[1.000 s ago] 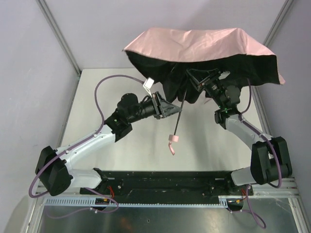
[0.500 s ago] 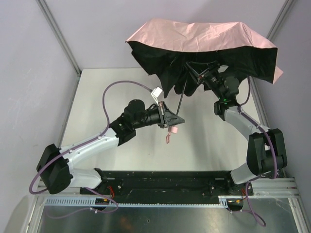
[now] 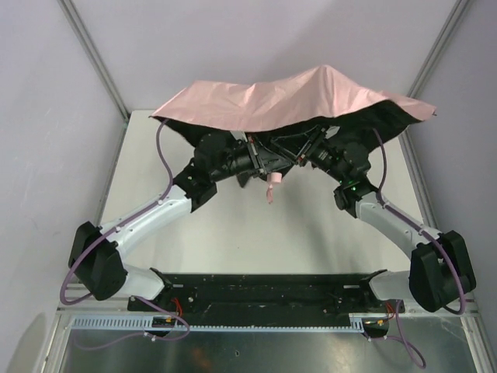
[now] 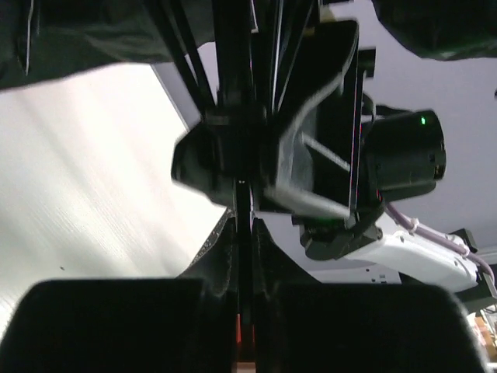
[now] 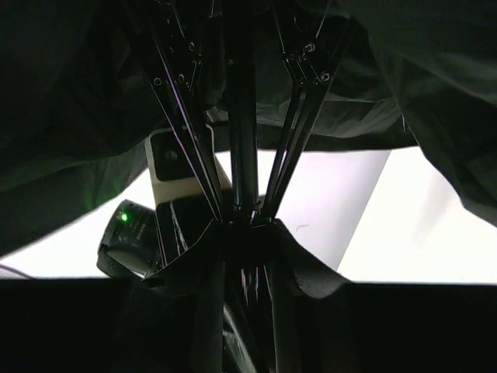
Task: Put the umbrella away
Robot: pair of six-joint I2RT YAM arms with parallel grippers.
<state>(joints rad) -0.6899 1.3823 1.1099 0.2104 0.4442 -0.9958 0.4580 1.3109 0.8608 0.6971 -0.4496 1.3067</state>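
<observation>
The umbrella (image 3: 295, 95) hangs half open above the table, its pale pink canopy spread just behind both wrists and its black lining facing down. Its small pink handle (image 3: 272, 185) with the loop dangles between the arms. My left gripper (image 3: 266, 161) is shut on the thin black shaft (image 4: 243, 221), just above the handle; the left gripper (image 4: 243, 233) has no gap round it. My right gripper (image 3: 301, 157) faces it from the right, and the right gripper (image 5: 247, 237) is shut on the black hub where the ribs (image 5: 299, 101) meet the shaft. The canopy leaves most of both grippers in view from above.
The white table (image 3: 225, 233) lies below, with grey walls and metal corner posts (image 3: 93, 58) close on the left, back and right. The arms' black base rail (image 3: 264, 284) runs along the near edge. The canopy's right edge (image 3: 419, 109) reaches to the right post.
The left gripper has shut on the shaft. The canopy has dropped and swung left, so that its near edge hangs just behind both wrists. The handle has risen.
</observation>
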